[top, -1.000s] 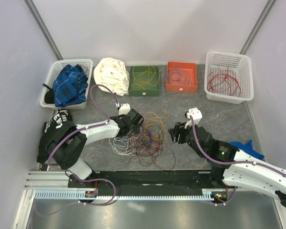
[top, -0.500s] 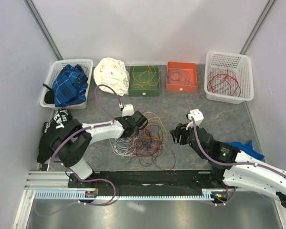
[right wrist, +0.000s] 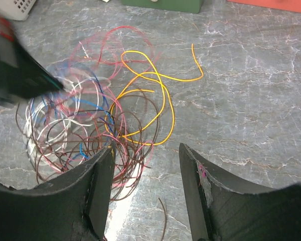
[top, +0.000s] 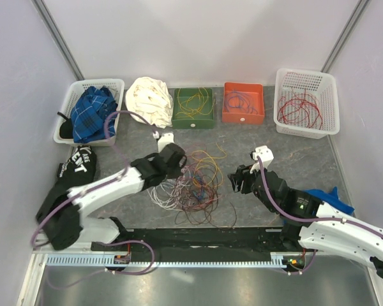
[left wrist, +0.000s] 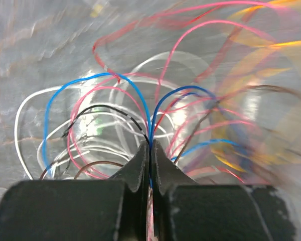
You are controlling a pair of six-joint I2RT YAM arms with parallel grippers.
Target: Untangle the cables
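- The left gripper [left wrist: 150, 148] was clenched, its black fingers pinching a few blue and pink strands of the cables [left wrist: 105, 108].
- Above the pinch in the wrist view, white, pink, blue, brown and yellow loops fanned out.
- The right gripper [right wrist: 146, 153] stood released, nothing between its fingers, just right of the tangle in the top view.
- The tangle lay on the grey table [top: 274, 143] at frame centre.
- Along the top stood a green box [top: 179, 118], an orange box [top: 243, 117] and a white basket [top: 306, 132], each holding wires.
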